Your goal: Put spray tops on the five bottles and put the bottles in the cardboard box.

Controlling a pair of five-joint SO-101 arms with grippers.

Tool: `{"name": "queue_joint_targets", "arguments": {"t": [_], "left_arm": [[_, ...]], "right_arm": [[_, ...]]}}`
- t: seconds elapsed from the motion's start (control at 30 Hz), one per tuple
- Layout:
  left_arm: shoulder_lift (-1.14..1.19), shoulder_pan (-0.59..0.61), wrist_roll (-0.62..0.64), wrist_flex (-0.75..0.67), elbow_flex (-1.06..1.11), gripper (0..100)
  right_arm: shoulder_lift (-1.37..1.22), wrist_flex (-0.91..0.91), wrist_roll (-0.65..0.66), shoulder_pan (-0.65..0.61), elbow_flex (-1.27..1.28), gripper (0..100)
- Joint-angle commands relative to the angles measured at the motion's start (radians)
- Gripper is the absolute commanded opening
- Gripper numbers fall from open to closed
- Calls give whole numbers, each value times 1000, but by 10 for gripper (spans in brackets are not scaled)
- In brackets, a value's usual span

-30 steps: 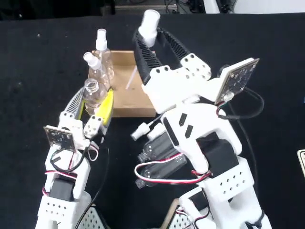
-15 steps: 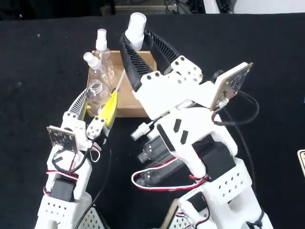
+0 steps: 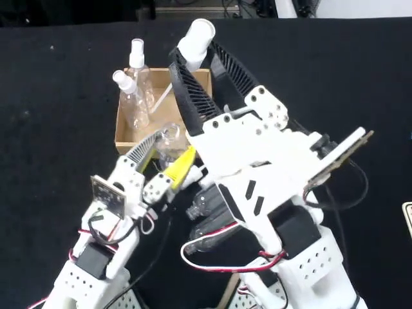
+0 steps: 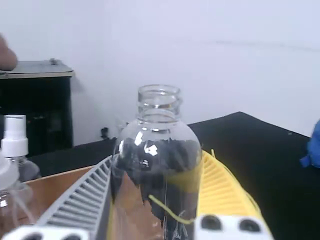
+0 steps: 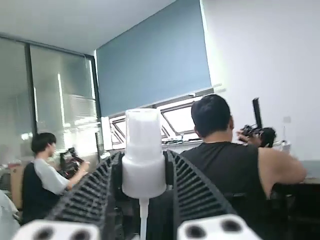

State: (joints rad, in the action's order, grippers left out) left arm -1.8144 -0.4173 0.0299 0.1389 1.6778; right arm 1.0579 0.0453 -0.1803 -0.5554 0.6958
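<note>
Clear bottle [image 3: 166,136] in left hand [image 3: 174,143] over box [image 3: 125,148] edge.

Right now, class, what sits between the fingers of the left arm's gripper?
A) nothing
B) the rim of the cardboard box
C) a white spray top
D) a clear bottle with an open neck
D: the left gripper is closed on a clear bottle whose neck is bare, while the white spray top sits in the right gripper.

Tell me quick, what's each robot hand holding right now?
Left gripper: shut on the uncapped bottle.
Right gripper: shut on a spray top.
</note>
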Motion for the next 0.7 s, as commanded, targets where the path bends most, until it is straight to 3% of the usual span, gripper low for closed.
{"name": "queue_joint_targets", "arguments": {"t": [0.0,0.2,0.4,0.67], "left_arm": [[-11,-48,6,-15,22,30],[-11,116,5,-17,22,30],[-11,326,5,-15,22,30],[-12,372,11,-25,22,30]], "right_arm": [[35,-5,157,-15,-7,11],[25,216,170,-18,-119,11],[-16,232,170,-48,-145,11],[-36,183,170,-48,-136,11]]}}
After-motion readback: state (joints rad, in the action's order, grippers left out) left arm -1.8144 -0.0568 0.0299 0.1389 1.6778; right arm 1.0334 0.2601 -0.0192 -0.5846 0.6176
